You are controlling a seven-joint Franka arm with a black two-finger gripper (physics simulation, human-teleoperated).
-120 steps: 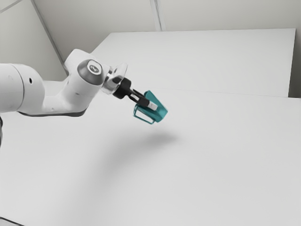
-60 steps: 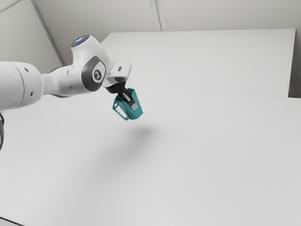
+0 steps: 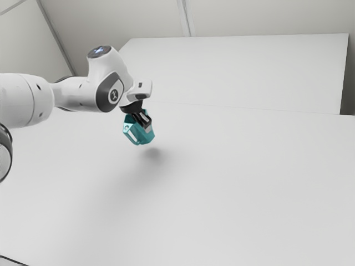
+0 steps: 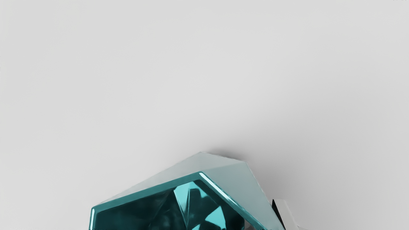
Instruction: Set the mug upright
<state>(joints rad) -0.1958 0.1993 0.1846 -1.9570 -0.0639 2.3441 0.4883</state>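
Gripper (image 3: 147,127) left of centre in the exterior view, pinching the teal mug (image 3: 145,137). Mug tilted, raised off the white table (image 3: 249,188), handle (image 3: 131,136) toward the exterior view's left; its mouth faces my wrist camera. Upper left of frame: emblem (image 3: 113,95) on my arm (image 3: 77,94), too small to read.
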